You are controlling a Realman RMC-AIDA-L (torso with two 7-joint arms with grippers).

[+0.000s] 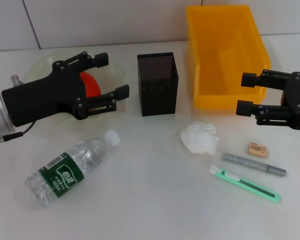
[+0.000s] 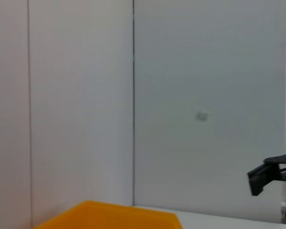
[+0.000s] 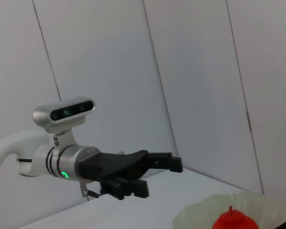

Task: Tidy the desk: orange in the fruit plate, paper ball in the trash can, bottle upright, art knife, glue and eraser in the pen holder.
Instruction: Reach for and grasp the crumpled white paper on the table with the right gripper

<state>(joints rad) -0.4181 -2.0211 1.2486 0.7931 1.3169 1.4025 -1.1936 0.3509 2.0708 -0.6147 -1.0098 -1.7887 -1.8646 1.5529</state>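
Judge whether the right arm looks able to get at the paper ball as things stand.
Probably yes. The right gripper hovers open in front of the yellow bin, and the paper ball lies on bare table nearby with nothing on it or between them.

White table [image 1: 150, 205] spread beneath both sets of jaws, pale panelled wall [image 1: 115, 22] beyond them, small wall plate [image 2: 202, 116] farther off.

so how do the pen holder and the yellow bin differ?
The pen holder is black mesh, tall and narrow; the yellow bin is solid plastic, wide and much larger. The pen holder stands mid-desk beside the fruit plate; the yellow bin sits toward the robot's right, by the right pincer. Both stand upright, open-topped, with nothing visible inside.
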